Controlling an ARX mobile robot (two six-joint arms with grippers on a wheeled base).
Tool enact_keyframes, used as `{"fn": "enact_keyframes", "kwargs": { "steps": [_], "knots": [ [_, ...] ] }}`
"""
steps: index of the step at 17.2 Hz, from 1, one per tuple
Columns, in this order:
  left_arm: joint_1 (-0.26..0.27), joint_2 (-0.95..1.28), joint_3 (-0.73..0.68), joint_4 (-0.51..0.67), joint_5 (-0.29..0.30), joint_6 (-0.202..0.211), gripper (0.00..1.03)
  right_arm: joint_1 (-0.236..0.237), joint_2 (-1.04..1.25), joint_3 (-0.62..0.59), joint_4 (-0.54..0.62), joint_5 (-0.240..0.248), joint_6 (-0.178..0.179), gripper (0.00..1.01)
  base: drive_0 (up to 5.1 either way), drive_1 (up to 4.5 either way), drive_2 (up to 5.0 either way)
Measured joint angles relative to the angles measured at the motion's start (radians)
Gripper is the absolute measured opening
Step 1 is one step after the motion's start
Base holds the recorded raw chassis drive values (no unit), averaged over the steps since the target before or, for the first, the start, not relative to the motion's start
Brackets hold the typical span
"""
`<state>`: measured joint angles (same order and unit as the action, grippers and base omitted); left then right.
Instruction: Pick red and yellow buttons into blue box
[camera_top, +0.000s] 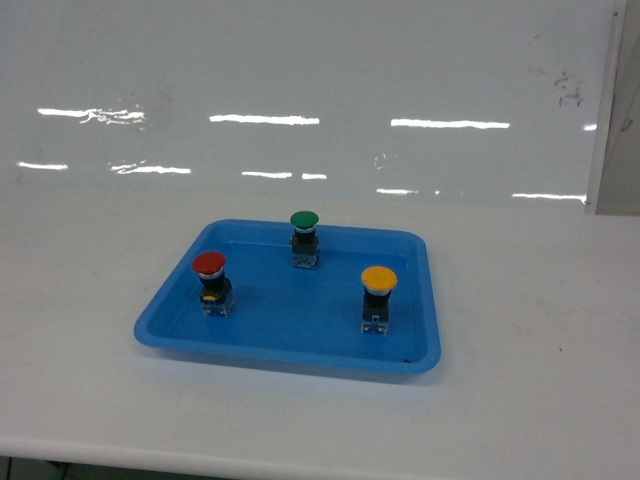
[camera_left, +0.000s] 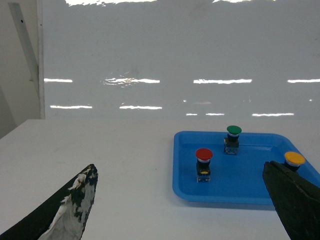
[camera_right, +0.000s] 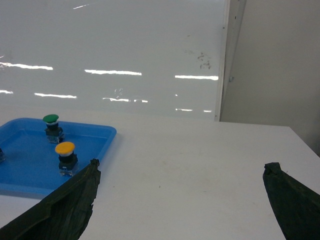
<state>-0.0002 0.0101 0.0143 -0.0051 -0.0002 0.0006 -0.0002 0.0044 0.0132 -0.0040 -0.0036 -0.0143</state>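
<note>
**Listener:** Where are the grippers, and what are they doing?

**Describer:** Neither shows in the head view. The left gripper (camera_left: 180, 200) appears only in its own wrist view: two dark fingers at the bottom corners, spread wide with nothing between them. The left finger (camera_left: 70, 210) has a worn, whitish patch. The right gripper (camera_right: 180, 200) looks much the same in its wrist view, dark fingers parted wide and gripping nothing. Both hang above the white table (camera_top: 540, 330), off to either side of the tray.

**Listener:** And the buttons?

**Describer:** All three stand upright inside a shallow blue tray (camera_top: 300, 352), well apart from each other. The red button (camera_top: 210, 282) stands near the tray's left edge. The yellow button (camera_top: 378, 297) stands toward the right edge. A green button (camera_top: 304, 238) stands near the back rim, between the other two. Each has a round mushroom cap on a dark, blocky body.

**Listener:** How do they sit relative to the grippers?

**Describer:** In the left wrist view, the tray lies ahead and to the right, and the right finger partly covers the yellow button. In the right wrist view, the tray lies to the left, with the yellow button just above the left fingertip; the red one is almost cut off at the edge.

**Listener:** What is behind?

**Describer:** A glossy white wall (camera_top: 320, 90) reflecting strips of ceiling light.
</note>
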Motion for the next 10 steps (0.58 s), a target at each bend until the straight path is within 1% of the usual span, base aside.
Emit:
{"fn": "enact_keyframes", "kwargs": {
  "steps": [10],
  "knots": [
    [0.0,0.0,0.0,0.0,0.0,0.0,0.98,0.0,0.0,0.0,0.0,0.0,0.0,0.98,0.0,0.0,0.0]
  ]
}}
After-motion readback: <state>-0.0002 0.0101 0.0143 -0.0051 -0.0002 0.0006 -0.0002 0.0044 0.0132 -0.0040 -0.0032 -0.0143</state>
